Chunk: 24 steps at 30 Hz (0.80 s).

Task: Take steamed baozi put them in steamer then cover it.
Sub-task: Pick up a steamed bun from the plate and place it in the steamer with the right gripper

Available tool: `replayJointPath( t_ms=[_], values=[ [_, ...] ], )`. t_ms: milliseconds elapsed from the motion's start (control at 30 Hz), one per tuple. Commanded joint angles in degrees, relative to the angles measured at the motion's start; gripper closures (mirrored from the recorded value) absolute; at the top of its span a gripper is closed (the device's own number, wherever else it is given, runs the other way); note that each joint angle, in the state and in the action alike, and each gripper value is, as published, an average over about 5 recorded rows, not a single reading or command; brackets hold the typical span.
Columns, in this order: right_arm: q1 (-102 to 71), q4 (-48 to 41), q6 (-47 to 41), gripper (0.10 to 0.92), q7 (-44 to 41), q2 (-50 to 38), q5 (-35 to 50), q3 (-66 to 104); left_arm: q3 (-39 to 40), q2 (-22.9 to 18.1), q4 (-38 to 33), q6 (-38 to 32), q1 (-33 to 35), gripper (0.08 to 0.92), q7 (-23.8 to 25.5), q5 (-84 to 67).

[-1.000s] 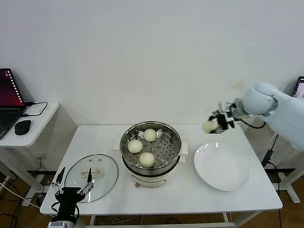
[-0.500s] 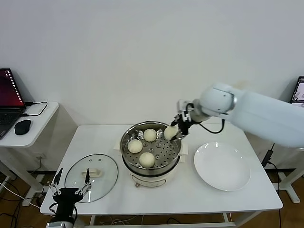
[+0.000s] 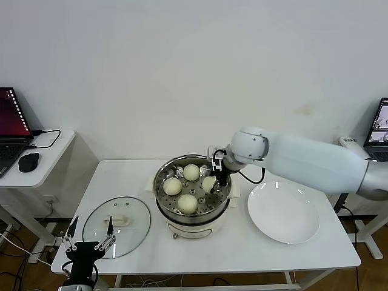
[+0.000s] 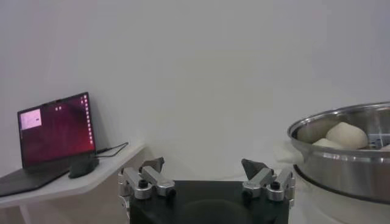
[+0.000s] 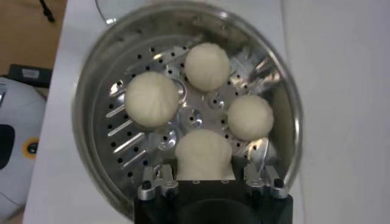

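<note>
The steel steamer (image 3: 159, 176) stands on its cream-white base at the table's middle. Three baozi lie in it (image 3: 191, 172), (image 3: 172, 186), (image 3: 187, 204). My right gripper (image 3: 216, 174) reaches into the basket from the right and is shut on a fourth baozi (image 3: 209, 183), low over the perforated bottom. In the right wrist view this baozi (image 5: 203, 152) sits between the fingers of the gripper (image 5: 206, 180), and the three others (image 5: 208, 66) lie beyond it. The glass cover (image 3: 136, 225) lies flat on the table at front left. My left gripper (image 3: 88, 244) is open and parked at the cover's front edge.
An empty white plate (image 3: 283, 212) lies to the right of the steamer. A side table on the left carries a laptop (image 3: 11, 130) and a mouse (image 3: 28, 162). The left wrist view shows the open left gripper (image 4: 203, 165), the steamer wall (image 4: 341, 167) and the laptop (image 4: 55, 131).
My right gripper has carried the baozi leftwards from above the plate to the steamer and lowered it into the basket. The left arm has hardly moved.
</note>
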Motion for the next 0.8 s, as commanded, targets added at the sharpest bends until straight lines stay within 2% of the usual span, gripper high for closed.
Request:
replayJointPath(
  t_ms=[33,333,667,800],
  values=[
    [-4.0,-3.4,-0.8,0.465,0.8,2.5,-5.1,-0.1,0.1,-0.1,0.0,-0.1,0.1,0.177,0.0,0.1],
    [-4.1,-2.9,-0.3,0.456,0.9,2.2,-5.9,1.3,0.2,-0.4,0.0,-0.6,0.6,0.177,-0.2,0.5],
    [-2.0,4.3,0.6,0.224,1.6,-5.6,-4.8,8.8,0.4,-0.3,0.0,-0.6,0.4,0.177,-0.1,0.6],
    [-3.1,10.9,1.3,0.204,6.7,-11.5,1.2,13.0,0.6,0.1,0.1,-0.5,0.0,0.177,0.1,0.6]
  ],
)
